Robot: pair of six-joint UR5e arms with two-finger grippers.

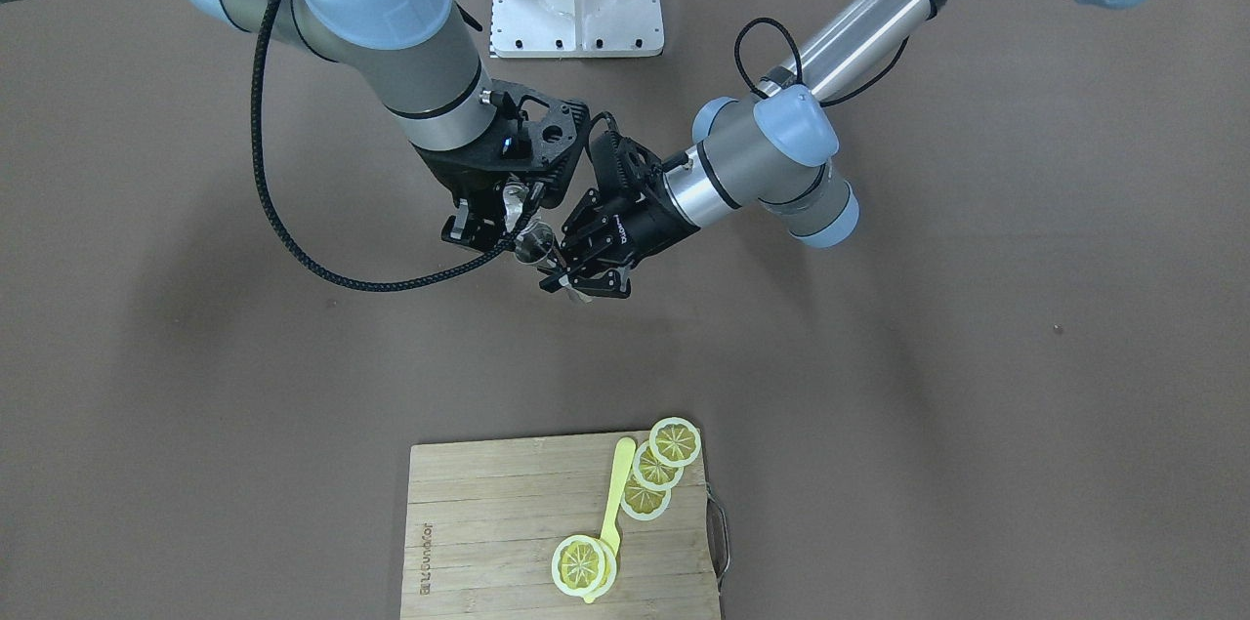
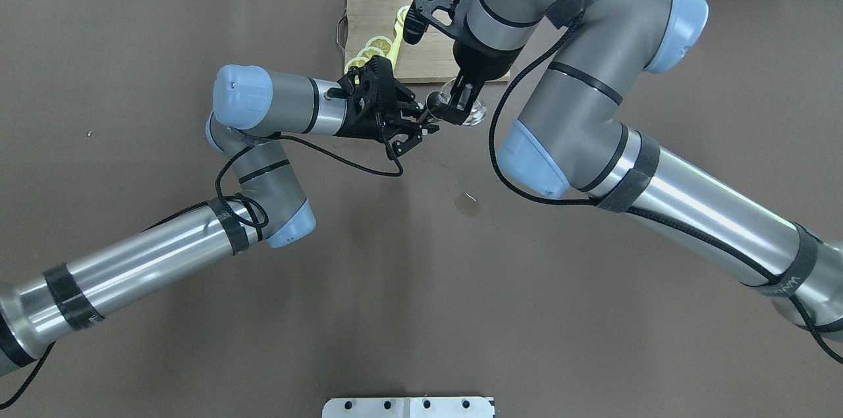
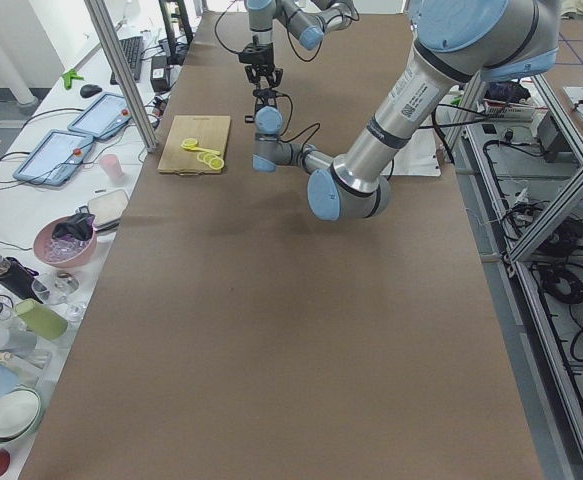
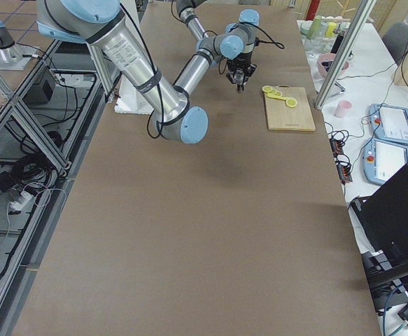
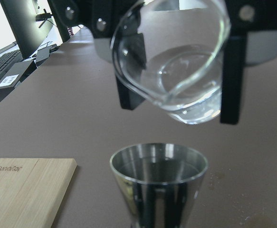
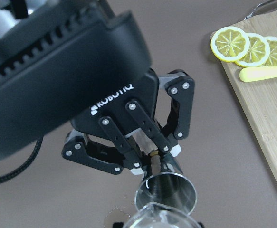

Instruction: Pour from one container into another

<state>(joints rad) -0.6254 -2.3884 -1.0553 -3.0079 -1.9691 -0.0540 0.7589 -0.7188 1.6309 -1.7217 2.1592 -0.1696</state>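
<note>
board (image 1: 488,522): wood, lemon slices (image 1: 674,441) on it; apart from both arms.
R gripper (image 2: 459,102): fingers (image 5: 231,80) clamped on glass cup (image 5: 176,61), one each side.
L gripper (image 6: 155,158): fingers (image 6: 180,111) squeezed on metal cup (image 5: 159,185) at narrow waist.
glass cup: tilted, lip down, clear liquid inside; right above metal cup, not touching.
metal cup: upright, mouth under glass lip, held in the air.
</note>
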